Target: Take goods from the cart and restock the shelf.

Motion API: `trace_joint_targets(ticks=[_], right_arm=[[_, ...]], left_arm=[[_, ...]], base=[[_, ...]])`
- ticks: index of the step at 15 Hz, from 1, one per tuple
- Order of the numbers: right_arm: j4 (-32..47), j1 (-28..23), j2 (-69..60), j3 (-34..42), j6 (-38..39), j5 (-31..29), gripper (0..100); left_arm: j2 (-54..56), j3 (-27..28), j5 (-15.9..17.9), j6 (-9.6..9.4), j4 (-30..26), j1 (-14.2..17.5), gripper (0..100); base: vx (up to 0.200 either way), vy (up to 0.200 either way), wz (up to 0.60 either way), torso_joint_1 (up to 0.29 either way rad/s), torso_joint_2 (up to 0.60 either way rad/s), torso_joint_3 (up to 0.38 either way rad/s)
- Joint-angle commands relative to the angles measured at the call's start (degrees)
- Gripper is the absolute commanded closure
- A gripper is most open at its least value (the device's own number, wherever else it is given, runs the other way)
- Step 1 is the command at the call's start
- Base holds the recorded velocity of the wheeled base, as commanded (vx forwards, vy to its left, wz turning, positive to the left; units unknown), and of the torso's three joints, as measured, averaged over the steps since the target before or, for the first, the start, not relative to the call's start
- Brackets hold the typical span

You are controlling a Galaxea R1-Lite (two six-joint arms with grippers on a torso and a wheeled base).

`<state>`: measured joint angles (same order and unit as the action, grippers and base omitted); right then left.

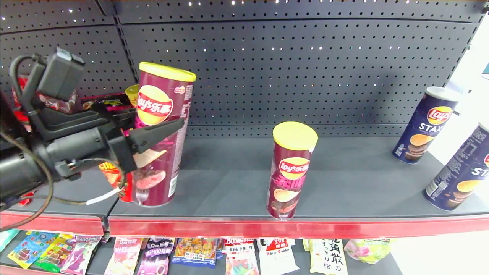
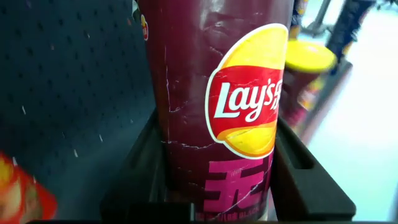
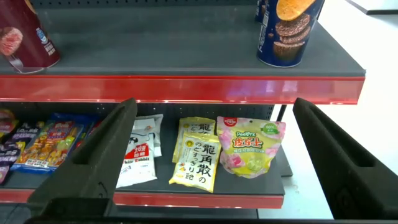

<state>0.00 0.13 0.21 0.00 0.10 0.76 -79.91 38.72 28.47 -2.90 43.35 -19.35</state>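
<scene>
My left fingers point(image 2: 311, 186) were closed on the middle of the tall maroon can point(image 1: 166, 95), one on either side. The can was close to upright with its base held in the air, clearly above the shelf point(image 1: 229, 179). It was well to the left of the middle can point(image 1: 292, 172), a matching one standing alone at the red front lip point(image 1: 267, 228). To finish this placement well, I judged I should settle the base flat before letting go. I would then part the fingers only enough to clear the sides and draw straight back rather than sideways, since so tall and narrow a can would likely tip at a nudge. The crowding was beyond the tall maroon can, on its side away from the middle can. A red can point(image 1: 114, 181) stood just beside it and a yellow lid point(image 1: 132, 93) showed behind, so the finger there had little room. Right of the middle can, well apart, stood two dark blue cans point(image 1: 422, 126), no obstacle. My right fingers point(image 3: 93, 162) were spread wide with nothing between them, lower than the middle can, facing the snack packets point(image 3: 199, 158) on the lower shelf.
</scene>
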Motion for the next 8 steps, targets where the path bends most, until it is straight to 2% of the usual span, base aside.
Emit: trace_joint_targets(ticks=[1, 3, 4, 5, 8], right_arm=[[0.0, 0.0, 0.0, 0.0, 0.0, 0.0, 0], [0.0, 0.0, 0.0, 0.0, 0.0, 0.0, 0], [0.0, 0.0, 0.0, 0.0, 0.0, 0.0, 0], [0.0, 0.0, 0.0, 0.0, 0.0, 0.0, 0], [0.0, 0.0, 0.0, 0.0, 0.0, 0.0, 0]], left_arm=[[-14.5, 6.0, 0.5, 2.37, 8.2, -0.9, 100], [-20.0, 10.6, 0.6, 3.96, 8.5, -1.7, 100], [-20.0, 10.6, 0.6, 3.96, 8.5, -1.7, 100], [-25.5, 14.4, 0.6, 4.13, 10.2, -2.8, 100], [-31.9, 20.5, 0.5, 4.13, 13.5, -4.9, 100]], base=[[0.000, 0.000, 0.00, 0.000, 0.00, 0.000], [0.000, 0.000, 0.00, 0.000, 0.00, 0.000], [0.000, 0.000, 0.00, 0.000, 0.00, 0.000], [0.000, 0.000, 0.00, 0.000, 0.00, 0.000], [0.000, 0.000, 0.00, 0.000, 0.00, 0.000]])
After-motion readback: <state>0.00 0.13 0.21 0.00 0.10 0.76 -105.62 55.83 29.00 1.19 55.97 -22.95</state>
